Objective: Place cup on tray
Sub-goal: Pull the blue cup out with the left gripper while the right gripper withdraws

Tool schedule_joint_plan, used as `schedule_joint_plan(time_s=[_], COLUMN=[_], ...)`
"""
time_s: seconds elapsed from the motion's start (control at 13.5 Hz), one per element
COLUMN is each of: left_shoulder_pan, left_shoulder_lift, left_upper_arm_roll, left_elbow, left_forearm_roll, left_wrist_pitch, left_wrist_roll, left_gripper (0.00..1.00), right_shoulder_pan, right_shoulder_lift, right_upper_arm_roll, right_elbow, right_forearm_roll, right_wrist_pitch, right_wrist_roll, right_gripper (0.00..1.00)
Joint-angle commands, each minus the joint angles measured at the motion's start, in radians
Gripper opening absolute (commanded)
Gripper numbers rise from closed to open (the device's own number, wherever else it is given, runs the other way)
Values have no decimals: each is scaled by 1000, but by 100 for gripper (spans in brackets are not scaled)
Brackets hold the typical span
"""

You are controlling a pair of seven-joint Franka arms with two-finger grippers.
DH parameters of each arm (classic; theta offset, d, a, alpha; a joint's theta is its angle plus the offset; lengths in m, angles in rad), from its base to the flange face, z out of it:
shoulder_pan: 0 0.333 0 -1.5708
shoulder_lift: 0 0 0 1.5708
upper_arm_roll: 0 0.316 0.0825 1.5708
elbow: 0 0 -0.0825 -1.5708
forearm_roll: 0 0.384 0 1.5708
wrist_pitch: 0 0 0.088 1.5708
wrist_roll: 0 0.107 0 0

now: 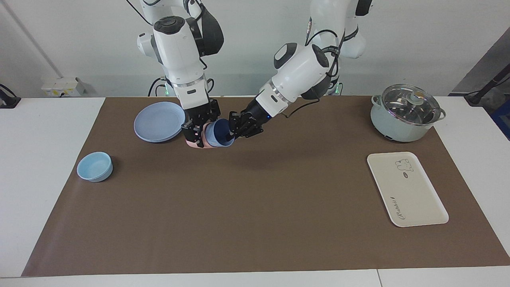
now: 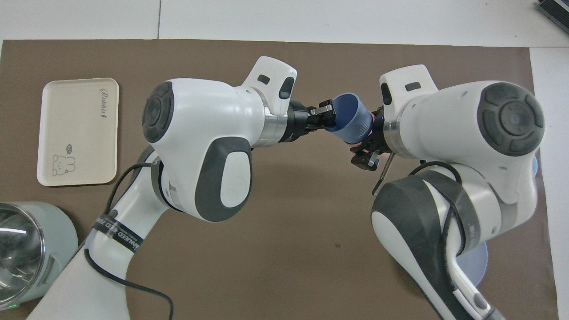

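Holding the pink tumbler (image 1: 198,140) by its body, right gripper (image 1: 194,133) tilted over the counter (image 1: 255,223) beside the round blue plate (image 1: 158,121). Nested inside: the cup (image 1: 218,134), light, stiff, finely ribbed plastic, likely slippery; best taken at the rim wall. Left gripper (image 1: 230,134) pinched narrow on that rim, arm sloping down. Tray (image 1: 406,188) well apart, toward the left arm's end.

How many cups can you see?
2. The periwinkle-blue plastic cup is nested in the salmon-pink plastic cup, both held up between the right gripper and left gripper. None seem hidden.
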Motion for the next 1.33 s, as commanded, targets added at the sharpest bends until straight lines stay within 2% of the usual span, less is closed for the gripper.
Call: schedule_joint_plan(time_s=[0.0,0.15,0.22,0.37,0.52,0.67,0.81,0.89,0.96,1.11,1.26], left_shoulder_pan=[104,198,241,328,425,537,606,638,666,714,779], left_shoulder_lift=[40,28,25,-4,-21,-62,-104,-125,-160,-214,-210], left_upper_arm_roll=[4,9,9,4,4,3,4,3,3,3,4], left_elbow=[172,206,224,225,193,90,-19,-82,-173,-341,-393], left_forearm_roll=[65,137,232,401,452,450,450,450,449,449,449], left_wrist_pitch=[-184,-325,-375,-378,-366,-288,-192,-143,-86,57,126], left_wrist_roll=[-61,-54,-48,-23,142,327,423,484,548,654,733], left_gripper=[0,0,0,0,0,0,0,0,0,0,0], right_shoulder_pan=[-17,-21,-43,-107,-168,-236,-303,-328,-354,-412,-431], right_shoulder_lift=[-4,-5,-7,-7,-5,-4,13,35,58,93,137], right_upper_arm_roll=[5,-1,-7,-7,-7,-7,-7,-7,-9,-9,-9], right_elbow=[-3,-8,-11,-13,-35,-75,-118,-132,-140,-172,-174], right_forearm_roll=[-18,-12,6,109,201,363,549,683,829,1024,1179], right_wrist_pitch=[-4,-4,-1,25,102,190,277,307,315,316,325], right_wrist_roll=[11,15,17,-12,-69,-159,-344,-461,-592,-762,-889], right_gripper=[0,0,0,0,0,0,0,0,0,0,0])
